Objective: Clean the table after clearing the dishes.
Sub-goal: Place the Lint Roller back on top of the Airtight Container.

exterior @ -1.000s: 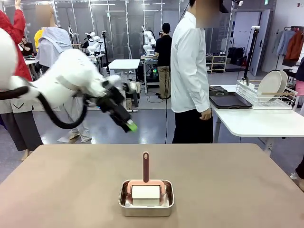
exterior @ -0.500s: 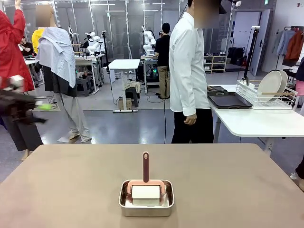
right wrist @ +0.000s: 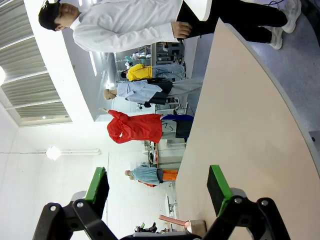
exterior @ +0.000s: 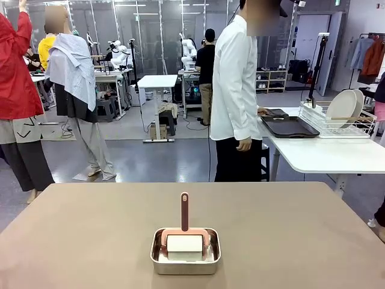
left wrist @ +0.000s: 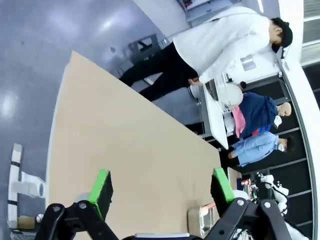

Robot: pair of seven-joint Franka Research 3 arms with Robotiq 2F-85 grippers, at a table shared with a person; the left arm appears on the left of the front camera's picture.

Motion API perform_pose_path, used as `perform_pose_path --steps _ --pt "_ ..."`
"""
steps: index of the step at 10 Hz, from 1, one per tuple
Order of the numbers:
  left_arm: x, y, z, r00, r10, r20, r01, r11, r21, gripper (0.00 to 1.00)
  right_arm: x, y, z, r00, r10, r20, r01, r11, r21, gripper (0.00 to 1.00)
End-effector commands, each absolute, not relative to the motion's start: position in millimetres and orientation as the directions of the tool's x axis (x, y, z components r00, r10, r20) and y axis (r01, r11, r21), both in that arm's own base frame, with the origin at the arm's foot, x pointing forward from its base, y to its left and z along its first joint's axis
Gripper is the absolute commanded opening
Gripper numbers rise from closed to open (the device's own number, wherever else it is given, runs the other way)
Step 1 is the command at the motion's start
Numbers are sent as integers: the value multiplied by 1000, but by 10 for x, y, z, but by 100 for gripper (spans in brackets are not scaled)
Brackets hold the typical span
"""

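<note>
The taupe-brown table [exterior: 90, 229] is bare apart from a small steel pan [exterior: 184, 257] near its front middle. In the pan lies a white roller with a pink upright handle [exterior: 184, 212]. Two white plates [exterior: 344, 106] stand in a wire rack on the white side table, next to dark trays [exterior: 292, 127]. My left gripper [left wrist: 162, 186] hangs open above the tabletop [left wrist: 130, 150], nothing between its green pads [left wrist: 102, 186]. My right gripper [right wrist: 157, 183] is open too, over the table [right wrist: 240, 125], with the pink handle [right wrist: 172, 220] low in its view.
A person in a white shirt [exterior: 236, 90] stands at the table's far edge, one hand on the trays. The white side table [exterior: 325, 153] sits at the far right. Other people stand farther back on the left.
My left arm has swung away to the left and out of the front view. The person has stayed roughly in place. The pan and roller have not moved.
</note>
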State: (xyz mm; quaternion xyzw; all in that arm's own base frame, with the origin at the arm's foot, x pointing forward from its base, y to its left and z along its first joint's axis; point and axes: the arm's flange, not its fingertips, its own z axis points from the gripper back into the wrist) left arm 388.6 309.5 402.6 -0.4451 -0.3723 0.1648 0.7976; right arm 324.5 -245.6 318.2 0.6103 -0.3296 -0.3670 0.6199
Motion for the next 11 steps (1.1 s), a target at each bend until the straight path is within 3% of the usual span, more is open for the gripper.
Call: perform_pose_path --steps 1,2,11 --pt "3925 2949 4032 629 544 555 196 580 -791 100 3192 -2402 3207 522 -852 -36 51 -11 999 100" --pt "3886 3095 4026 669 594 447 69 549 -833 100 3192 -2402 3207 522 -852 -36 51 -11 999 100" --pt "3886 3095 4026 669 594 447 69 549 -833 100 3192 -2402 3207 522 -852 -36 51 -11 999 100"
